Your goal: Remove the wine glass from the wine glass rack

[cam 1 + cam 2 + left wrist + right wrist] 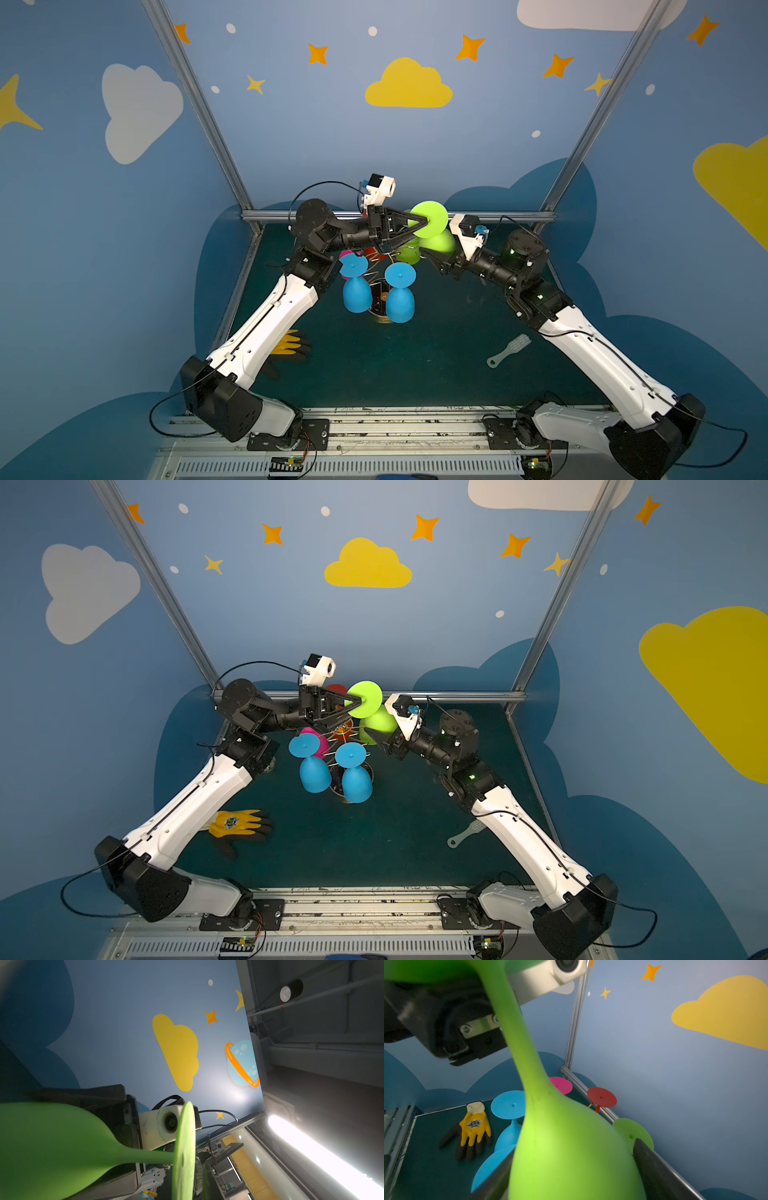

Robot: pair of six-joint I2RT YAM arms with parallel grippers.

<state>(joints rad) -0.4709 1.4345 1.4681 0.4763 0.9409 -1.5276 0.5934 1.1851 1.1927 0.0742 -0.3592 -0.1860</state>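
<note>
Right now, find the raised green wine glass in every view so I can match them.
In a top view: raised green wine glass at centre, before the back rail.
In a top view: same place.
Left wrist: close up, bowl nearest, foot edge-on.
Right wrist: close up, bowl nearest, stem leading away.
Landmark: yellow glove, both top views and right wrist; not made out in left wrist.

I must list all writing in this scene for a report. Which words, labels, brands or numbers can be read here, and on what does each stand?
No text here is readable.
On the glove, a round emblem: too blurred to read.
On the wall: only painted clouds, stars and a planet, no writing.
</note>
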